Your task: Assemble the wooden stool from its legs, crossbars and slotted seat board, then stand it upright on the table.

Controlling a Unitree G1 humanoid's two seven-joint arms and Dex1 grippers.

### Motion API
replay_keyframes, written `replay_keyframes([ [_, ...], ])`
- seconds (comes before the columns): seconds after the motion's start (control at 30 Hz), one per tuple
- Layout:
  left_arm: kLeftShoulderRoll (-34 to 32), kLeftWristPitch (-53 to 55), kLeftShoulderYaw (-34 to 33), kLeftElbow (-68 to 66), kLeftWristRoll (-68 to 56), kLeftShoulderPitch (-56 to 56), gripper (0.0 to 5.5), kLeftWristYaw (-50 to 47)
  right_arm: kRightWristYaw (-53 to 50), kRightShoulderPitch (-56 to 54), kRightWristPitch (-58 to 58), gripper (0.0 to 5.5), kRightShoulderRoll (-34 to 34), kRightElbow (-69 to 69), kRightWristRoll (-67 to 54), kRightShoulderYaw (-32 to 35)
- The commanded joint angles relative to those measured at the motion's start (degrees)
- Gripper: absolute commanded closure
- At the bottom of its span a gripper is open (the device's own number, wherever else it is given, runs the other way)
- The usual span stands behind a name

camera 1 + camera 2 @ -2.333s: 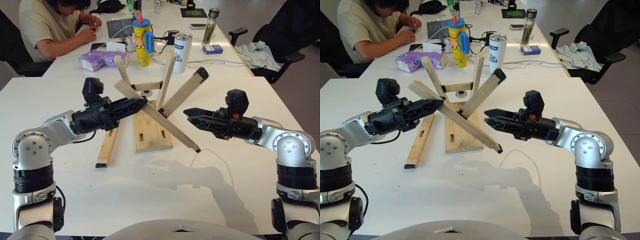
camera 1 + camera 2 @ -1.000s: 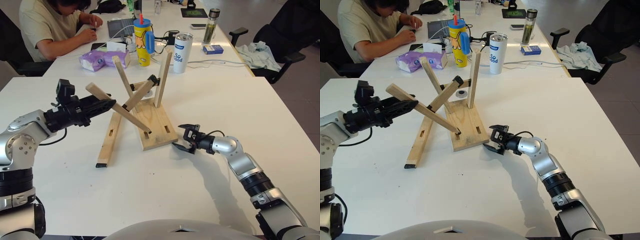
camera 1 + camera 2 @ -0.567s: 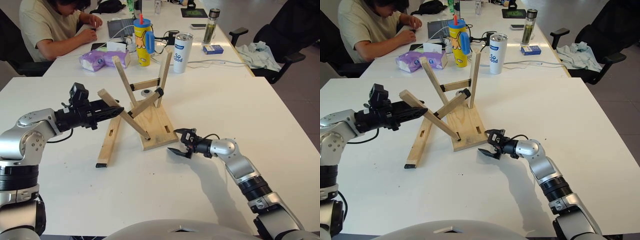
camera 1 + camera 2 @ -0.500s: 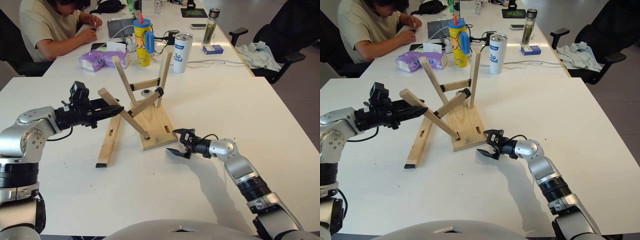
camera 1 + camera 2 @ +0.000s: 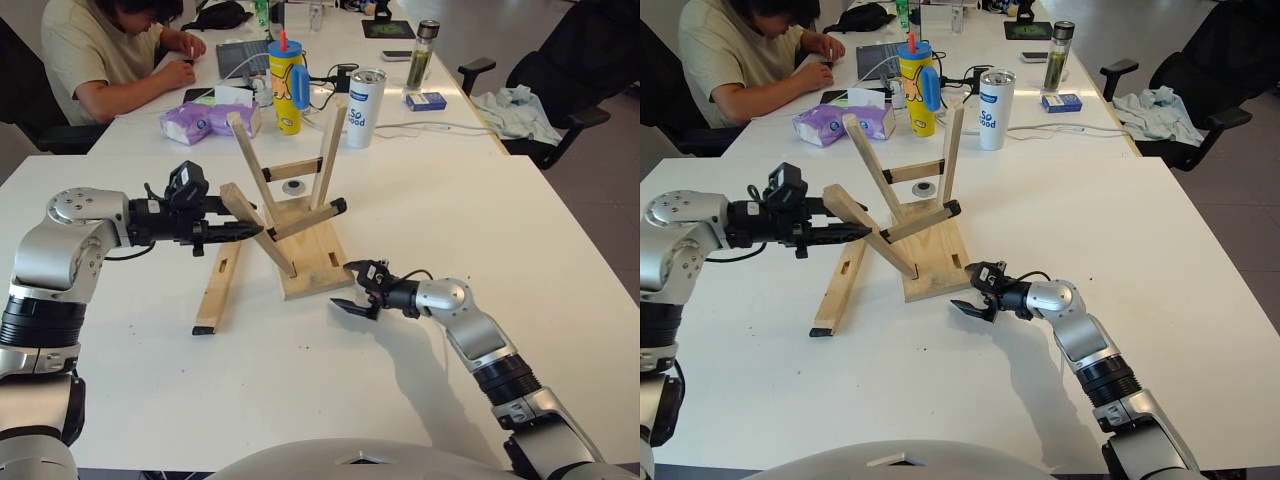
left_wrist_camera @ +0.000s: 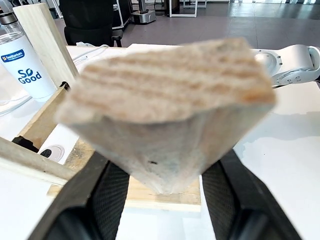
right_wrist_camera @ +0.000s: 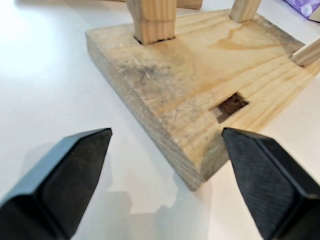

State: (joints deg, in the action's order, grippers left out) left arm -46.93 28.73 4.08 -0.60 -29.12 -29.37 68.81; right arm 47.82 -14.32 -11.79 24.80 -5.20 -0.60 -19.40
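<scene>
The slotted seat board lies flat on the white table. Two legs stand in its far slots, joined by a crossbar. My left gripper is shut on a third leg, which slants down into the near left slot and carries a crossbar. In the left wrist view the leg's end sits between the fingers. A loose leg lies left of the board. My right gripper is open, straddling the board's near corner beside an empty slot.
A small round part lies behind the board. A white tumbler, a yellow cup and a tissue pack stand on the far table, where a person sits. The table's right half and front are free.
My left gripper has moved toward the board with the leg, and the leg's crossbar has swung right. The right gripper, earlier raised, stays low at the board's corner.
</scene>
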Motion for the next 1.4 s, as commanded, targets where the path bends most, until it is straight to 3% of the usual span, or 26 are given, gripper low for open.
replay_keyframes([
  [0.03,2.1,-2.1,5.1,-1.2,6.7,3.6,3.48,-2.6,1.8,1.3,-4.6,1.41,-1.0,-1.3,0.0,-2.6],
  [0.13,2.4,-2.7,5.2,-0.1,6.9,5.4,3.48,-3.6,1.9,1.6,-5.5,1.41,-1.2,-1.2,0.0,-3.3],
  [0.17,2.5,-2.8,5.0,-0.1,6.9,5.5,3.12,-4.0,1.8,1.7,-5.8,1.41,-1.3,-1.1,-0.1,-3.3],
  [0.43,3.2,-3.8,3.3,-1.4,9.4,4.7,1.95,-5.6,0.8,2.2,-6.8,1.41,-1.9,-1.4,0.0,-3.8],
  [0.63,-2.5,-2.1,-2.9,1.4,10.6,14.6,1.09,-7.7,-0.2,2.6,-7.8,1.41,-2.8,-1.5,0.0,-3.9],
  [0.7,-1.6,-2.8,-5.5,0.7,11.2,17.3,0.75,-11.3,-0.8,3.6,-8.3,1.41,-2.9,-0.8,0.0,-4.0],
  [0.8,3.4,-1.6,-10.3,1.8,13.6,20.6,0.25,-24.1,-1.9,6.0,-9.4,1.41,-3.0,1.2,-0.5,-3.9],
  [1.07,16.0,18.4,-13.3,23.4,13.2,33.6,0.25,-46.4,-3.6,10.1,-12.1,1.41,-3.4,6.2,-1.7,-4.7],
  [1.27,18.9,27.4,-12.7,27.4,12.8,35.5,0.25,-51.3,-4.8,10.6,-12.9,1.41,-3.9,7.4,-2.0,-5.0],
  [1.4,21.0,31.5,-13.3,28.1,11.5,35.2,0.76,-52.5,-5.4,10.6,-13.5,1.41,-4.7,7.9,-2.1,-5.9],
])
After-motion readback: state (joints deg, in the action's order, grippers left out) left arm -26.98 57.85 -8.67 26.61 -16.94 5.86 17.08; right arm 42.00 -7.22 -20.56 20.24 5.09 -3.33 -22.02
